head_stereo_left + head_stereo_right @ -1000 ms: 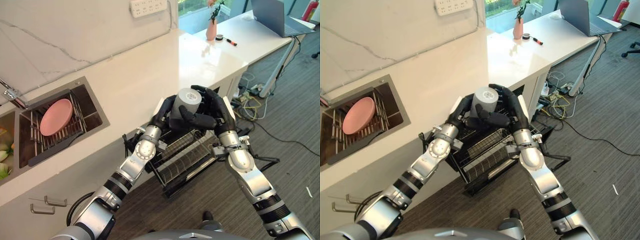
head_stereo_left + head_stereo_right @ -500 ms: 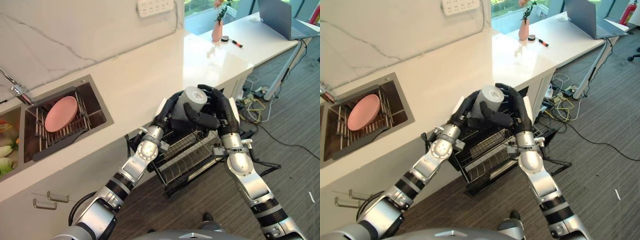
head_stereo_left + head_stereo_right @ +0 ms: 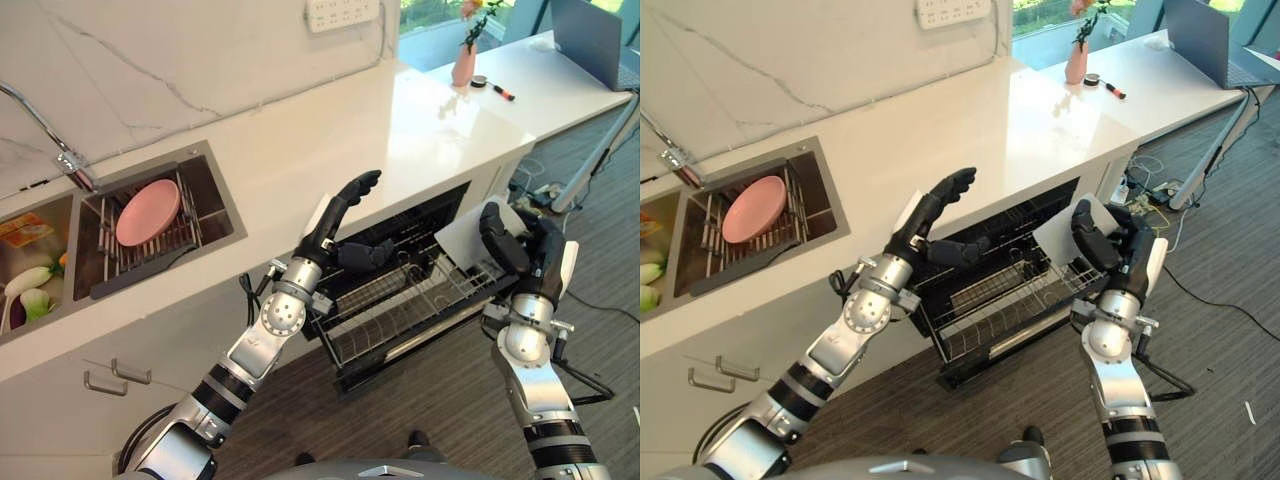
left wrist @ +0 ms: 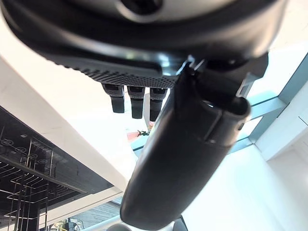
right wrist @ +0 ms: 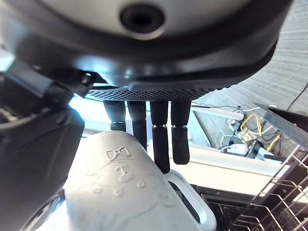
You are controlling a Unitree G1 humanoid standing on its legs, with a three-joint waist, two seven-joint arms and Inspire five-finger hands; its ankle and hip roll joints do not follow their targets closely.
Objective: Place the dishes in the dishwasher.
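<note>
A white mug [image 3: 460, 238] with a handle sits in my right hand [image 3: 506, 242], over the right end of the pulled-out dishwasher rack [image 3: 400, 312]. The right wrist view has the fingers [image 5: 163, 139] and thumb on either side of the mug [image 5: 130, 192]. My left hand [image 3: 342, 208] is held up open above the rack's left part, fingers straight and holding nothing; its thumb [image 4: 185, 159] stands out in the left wrist view. A pink plate [image 3: 148, 211] leans in the drying rack inside the sink [image 3: 215, 190].
The white counter [image 3: 330, 130] runs above the open dishwasher. Vegetables [image 3: 30, 290] lie in the left sink basin by the tap [image 3: 60, 150]. A pink vase [image 3: 464, 68] stands on the desk at the back right. Cables [image 3: 1150, 195] lie on the carpet.
Both hands held the mug together over the rack; now my left hand has let go and opened, and my right hand has carried the mug to the right. The camera has shifted.
</note>
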